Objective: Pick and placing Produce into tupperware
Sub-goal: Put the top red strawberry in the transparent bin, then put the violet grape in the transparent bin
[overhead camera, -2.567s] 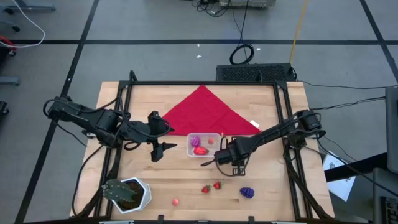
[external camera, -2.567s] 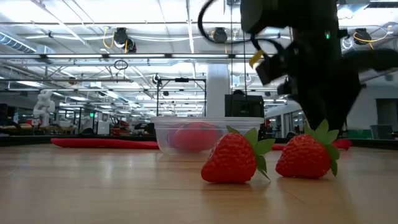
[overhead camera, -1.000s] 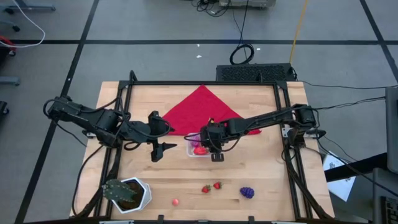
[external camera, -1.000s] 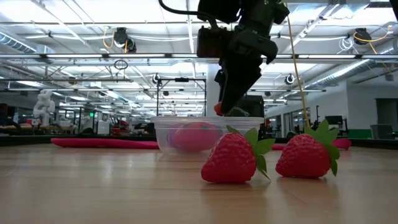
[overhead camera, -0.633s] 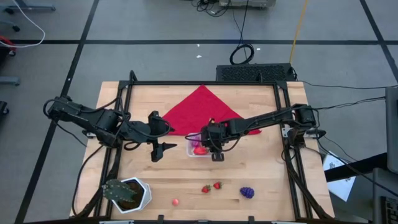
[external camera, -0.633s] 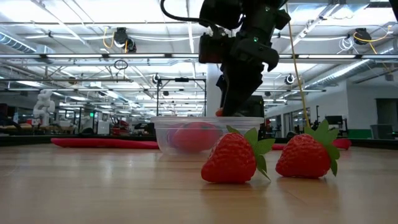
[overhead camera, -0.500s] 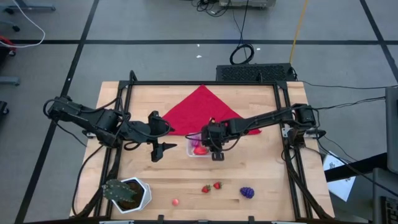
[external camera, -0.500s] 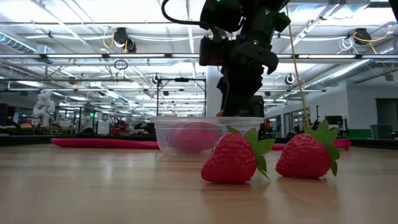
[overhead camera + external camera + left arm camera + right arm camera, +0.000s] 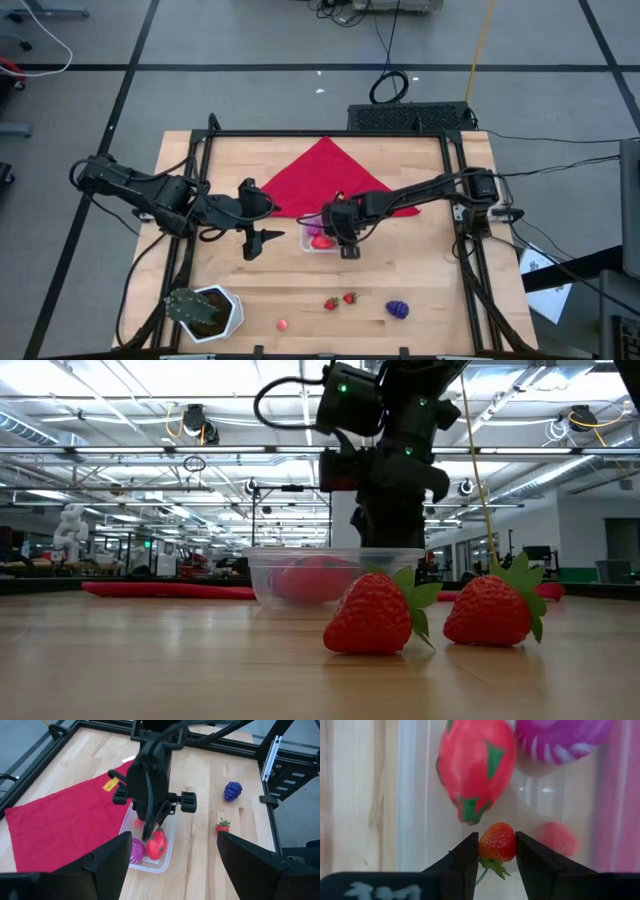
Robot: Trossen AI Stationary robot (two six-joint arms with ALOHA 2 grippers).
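Right wrist view: right gripper (image 9: 497,845) fingers pinch a small strawberry (image 9: 497,841).
Tupperware (image 9: 470,795) lies just beyond the fingertips; left gripper (image 9: 262,238) fingers wide.

No legible text, brand, number or sign is carried by anything in these views. A small yellow tag (image 9: 110,784) is seen on the right gripper from the left wrist camera, but whatever is printed on it cannot be made out. Pale marks (image 9: 367,891) on the dark surface along the edge of the right wrist view are too blurred to be read.
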